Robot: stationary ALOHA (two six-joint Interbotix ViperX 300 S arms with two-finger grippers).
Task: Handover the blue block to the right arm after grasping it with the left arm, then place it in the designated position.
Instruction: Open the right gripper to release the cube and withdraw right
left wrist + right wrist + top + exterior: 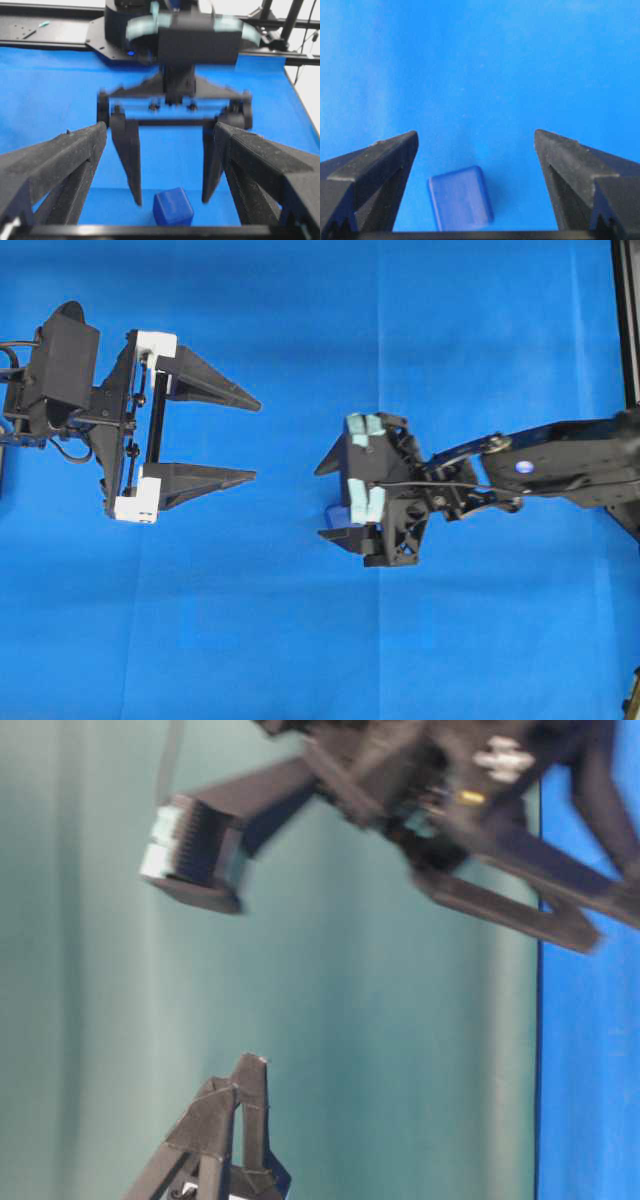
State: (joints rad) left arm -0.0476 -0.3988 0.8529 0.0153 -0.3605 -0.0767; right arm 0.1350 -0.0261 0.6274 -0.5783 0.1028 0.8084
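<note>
Blue block: small dark-blue cube with rounded edges (461, 198), lying free on the bright blue cloth (300, 640) over the bench, between the right fingers but touching neither.
Right gripper: all-black, teal-tagged (332, 502); jaws spread wide, holding nothing.
Left gripper: black with white brackets (255, 438); jaws fully apart, empty, well apart from the block.
Step in hand: judged to be placement, with release made.
Next move: calls for lifting the right gripper straight clear without nudging the block.
</note>
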